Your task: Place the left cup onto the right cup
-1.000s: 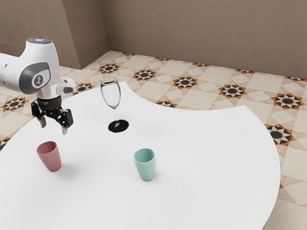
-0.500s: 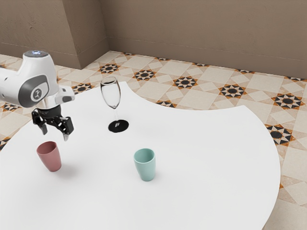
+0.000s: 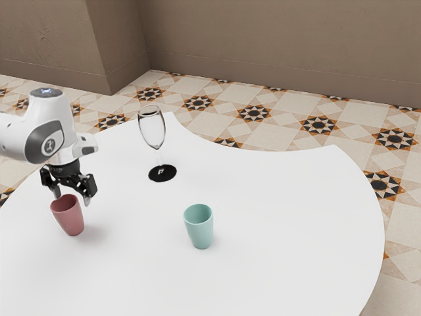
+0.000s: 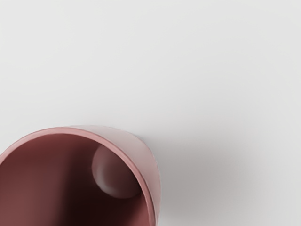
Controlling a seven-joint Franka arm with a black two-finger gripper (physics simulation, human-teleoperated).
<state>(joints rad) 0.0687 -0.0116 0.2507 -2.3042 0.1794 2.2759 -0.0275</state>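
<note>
black jaws open, lowered over the last second to just above the pink left cup [image 3: 68, 214], upright on the tabletop [image 3: 276, 217] well apart from the teal cup [image 3: 198, 226]; grasp likely next.

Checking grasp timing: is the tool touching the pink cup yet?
Cannot tell. In the exterior view the tool has open fingers level with the rim of the pink cup, overlapping it in the picture; neither contact nor a gap shows plainly.

The pink cup [image 3: 67, 214] stands upright and empty at the exterior view's left. The teal cup [image 3: 198, 226] stands upright, well apart to its right.
</note>
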